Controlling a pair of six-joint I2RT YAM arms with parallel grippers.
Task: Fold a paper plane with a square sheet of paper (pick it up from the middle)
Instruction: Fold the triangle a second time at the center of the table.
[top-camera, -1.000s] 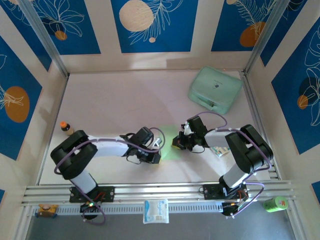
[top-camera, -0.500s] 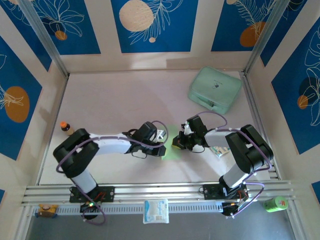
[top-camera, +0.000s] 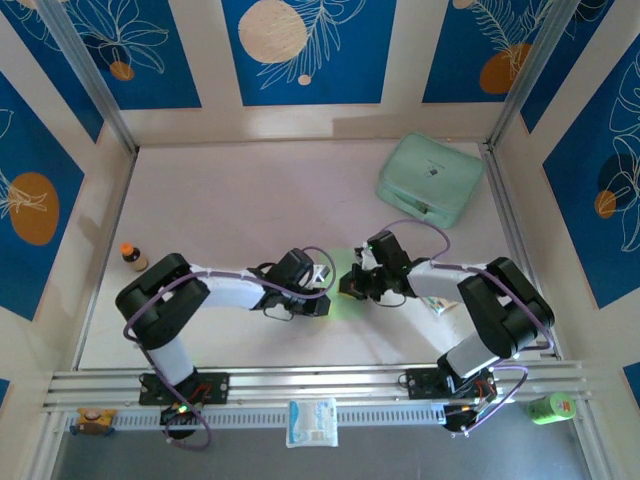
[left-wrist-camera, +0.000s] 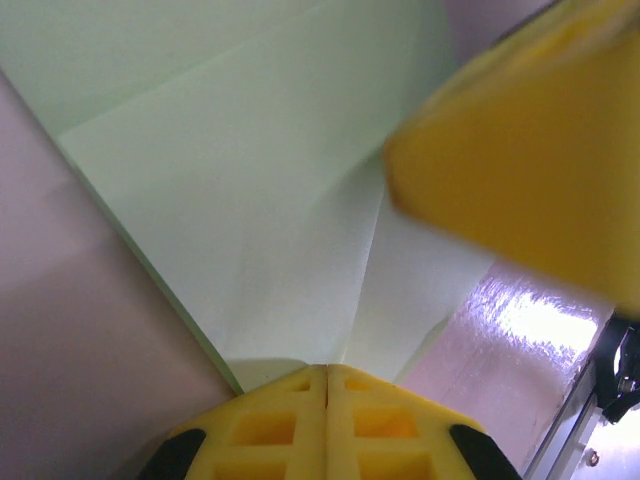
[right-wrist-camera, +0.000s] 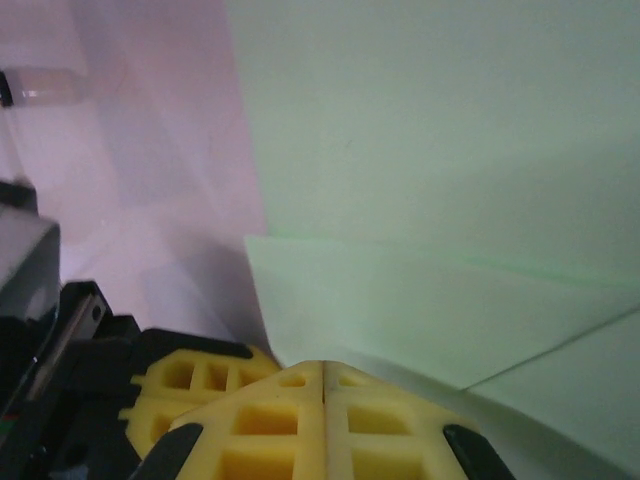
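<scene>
The square sheet of paper (top-camera: 338, 303) is thin and light green and lies partly folded on the pinkish table between the two arms. In the left wrist view the paper (left-wrist-camera: 250, 190) shows angled flaps meeting at a crease. My left gripper (left-wrist-camera: 327, 372) is shut with its tips on the paper's near corner, and the other arm's yellow finger (left-wrist-camera: 530, 170) looms at upper right. From above, the left gripper (top-camera: 322, 300) and the right gripper (top-camera: 350, 288) almost meet over the sheet. The right gripper (right-wrist-camera: 325, 368) is shut, its tips at the edge of a folded flap (right-wrist-camera: 430, 300).
A thick mint-green case (top-camera: 430, 180) sits at the back right. A small orange-capped bottle (top-camera: 130, 256) stands near the left wall. A printed packet (top-camera: 437, 302) lies under the right arm. On the front rail are a white-and-blue packet (top-camera: 312, 422) and a green object (top-camera: 550, 407).
The left gripper has slid right onto the paper, closing the gap to the right gripper. The right gripper has edged slightly left. Both stayed shut.
</scene>
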